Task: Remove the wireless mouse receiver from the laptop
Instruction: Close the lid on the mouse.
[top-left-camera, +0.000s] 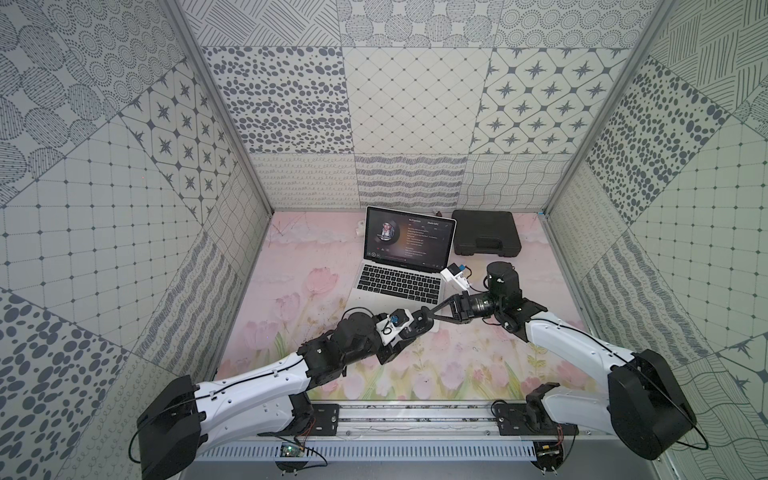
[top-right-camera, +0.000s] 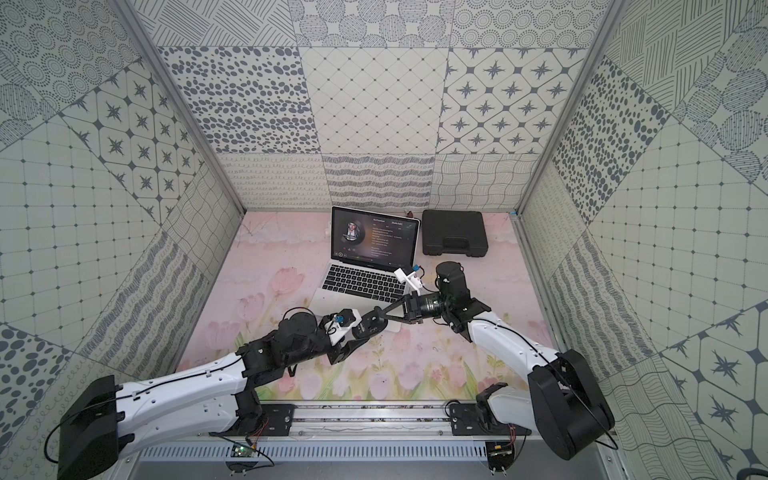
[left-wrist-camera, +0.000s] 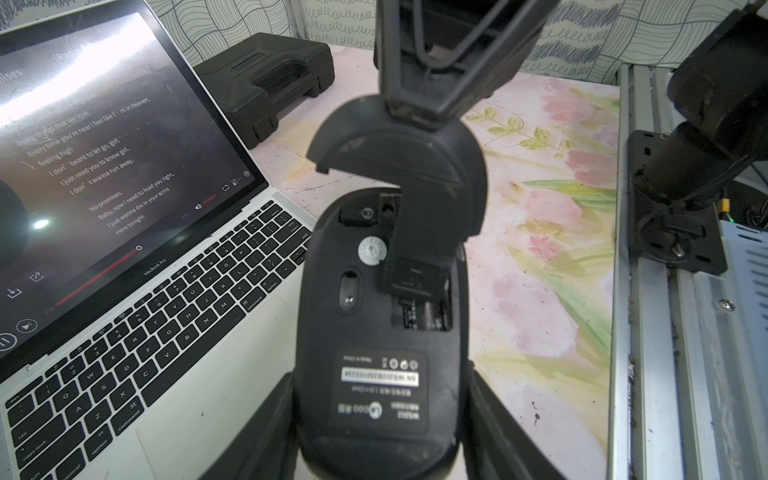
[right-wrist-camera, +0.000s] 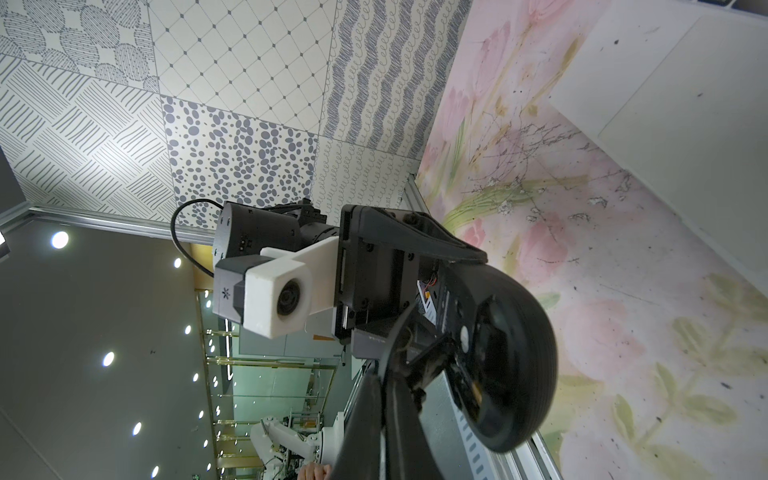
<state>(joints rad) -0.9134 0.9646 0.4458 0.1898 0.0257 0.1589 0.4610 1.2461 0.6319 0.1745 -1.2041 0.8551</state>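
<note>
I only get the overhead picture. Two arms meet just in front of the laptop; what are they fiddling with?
Observer: The left wrist view shows the left gripper clamping a black mouse, belly up.
Visitor: And the other arm?
Observer: The right gripper pinches the mouse's lid, tilted up off an open compartment.
Visitor: What is on the laptop screen?
Observer: Up close, the laptop shows song lyrics, one line reading "No promises".

Robot lab: patterned-wall booth (top-left-camera: 415, 104), alu rail (top-left-camera: 415, 417)
</note>
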